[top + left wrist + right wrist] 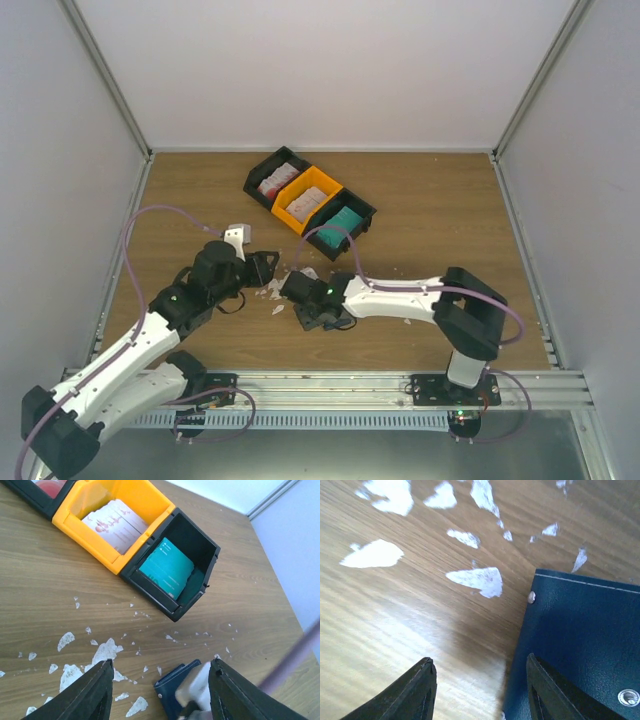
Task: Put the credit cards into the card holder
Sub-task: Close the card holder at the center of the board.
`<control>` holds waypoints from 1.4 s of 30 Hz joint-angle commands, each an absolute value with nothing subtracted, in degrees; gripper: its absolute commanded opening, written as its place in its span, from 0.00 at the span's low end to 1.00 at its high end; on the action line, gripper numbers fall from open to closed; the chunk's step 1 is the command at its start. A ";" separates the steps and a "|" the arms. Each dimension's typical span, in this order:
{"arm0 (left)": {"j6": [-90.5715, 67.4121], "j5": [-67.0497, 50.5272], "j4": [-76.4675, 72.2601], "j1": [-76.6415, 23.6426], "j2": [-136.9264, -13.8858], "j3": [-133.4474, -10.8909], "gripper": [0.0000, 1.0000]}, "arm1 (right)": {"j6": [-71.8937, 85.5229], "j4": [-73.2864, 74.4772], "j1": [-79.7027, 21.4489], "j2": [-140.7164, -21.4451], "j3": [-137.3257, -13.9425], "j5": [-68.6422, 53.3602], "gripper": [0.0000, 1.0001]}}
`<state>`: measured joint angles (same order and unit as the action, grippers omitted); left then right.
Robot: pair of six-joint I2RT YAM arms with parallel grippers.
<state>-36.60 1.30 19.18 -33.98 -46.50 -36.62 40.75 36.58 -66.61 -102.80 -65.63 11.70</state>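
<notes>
Wood-grain tabletop, white walls. Top view: my left gripper (pixel 265 268) and right gripper (pixel 318 318) meet mid-table, with the plastic bins (pixel 345 190) beyond.

Left wrist: jaws apart, empty. Stack of thin teal plastic credit cards (pixel 167 567) lies ahead in a black bin, long axis slanting up-right.

Right wrist: jaws spread, nothing gripped, straddling the left edge of the navy grained folding card holder (pixel 580 630). Edge runs along my fingers. Stitched seam, metal rivet (pixel 531 597), torn white flakes (pixel 475 577).
</notes>
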 commanded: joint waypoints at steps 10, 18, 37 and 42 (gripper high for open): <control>-39.46 -18.72 6.77 -33.13 -54.63 -27.48 0.61 | 39.45 31.28 -53.36 -81.16 -50.48 14.12 0.49; -43.54 -26.69 -7.10 -37.51 -65.75 -24.29 0.52 | 33.42 25.01 -48.56 -80.14 -45.35 3.50 0.37; -42.94 -23.44 -7.43 -44.96 -86.00 -34.07 0.35 | 33.88 23.75 -46.65 -79.29 -42.81 2.97 0.01; -43.51 -21.63 -4.24 -45.19 -88.46 -35.24 0.36 | 33.32 21.50 -46.49 -78.58 -42.89 -0.93 0.01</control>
<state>-43.48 -24.29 -6.35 -44.64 -86.61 -33.34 34.06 24.56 -47.07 -79.94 -43.22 2.24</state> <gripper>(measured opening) 0.353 0.024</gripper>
